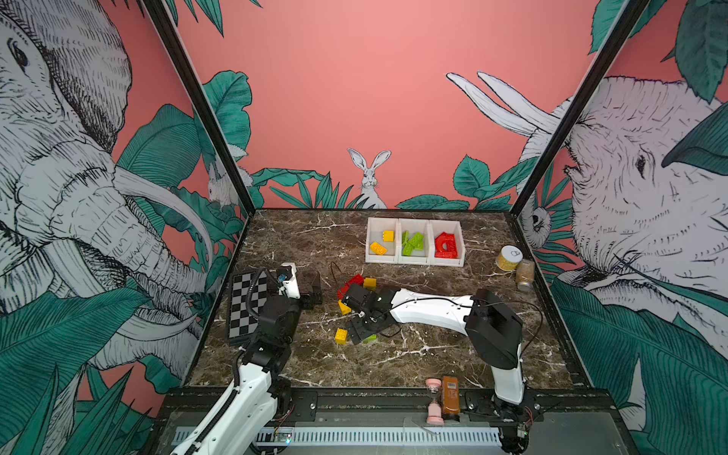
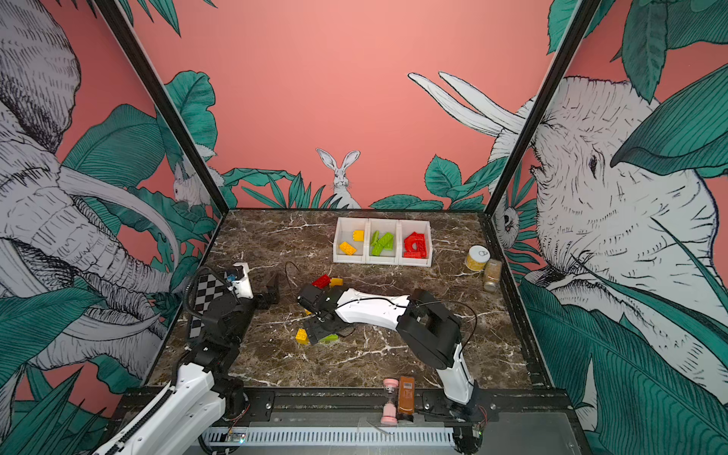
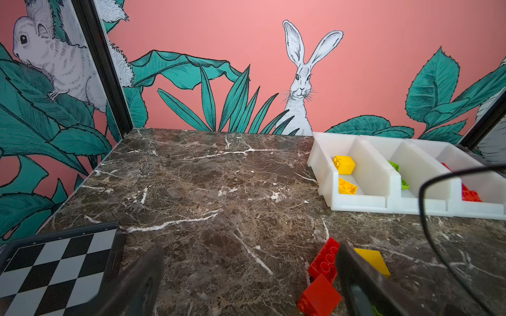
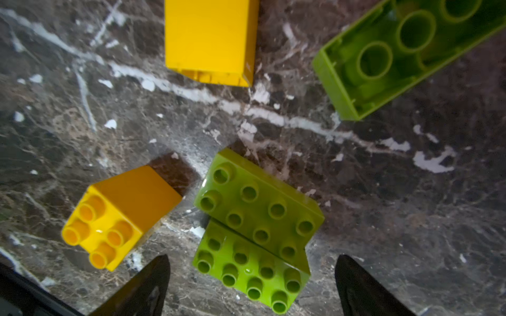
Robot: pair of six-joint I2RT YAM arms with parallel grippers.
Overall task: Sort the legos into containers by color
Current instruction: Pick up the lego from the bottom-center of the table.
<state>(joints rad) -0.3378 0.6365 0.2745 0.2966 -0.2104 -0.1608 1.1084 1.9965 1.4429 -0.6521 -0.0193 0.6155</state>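
The containers (image 1: 413, 260) are three joined white bins at the back of the table. They hold yellow legos (image 1: 378, 248), lime green legos (image 1: 412, 242) and red legos (image 1: 446, 245), one colour per bin. Loose red (image 1: 351, 281) and yellow (image 1: 369, 282) bricks lie mid-table, with another yellow brick (image 1: 341, 336) nearer the front. My right gripper (image 4: 252, 258) points down, open, its fingers either side of two lime green bricks (image 4: 254, 227) lying studs up. A yellow square brick (image 4: 115, 216) sits beside them. My left gripper (image 3: 250, 270) hangs open over bare marble, left of the red bricks (image 3: 324, 262).
A checkerboard (image 1: 246, 311) lies at the table's left edge under the left arm. A round yellow-labelled jar (image 1: 509, 258) and a second jar (image 1: 525, 274) stand at the right. A pink hourglass (image 1: 434, 402) and a brown bottle (image 1: 450, 396) sit on the front rail. A black cable (image 1: 335, 272) loops near the loose bricks.
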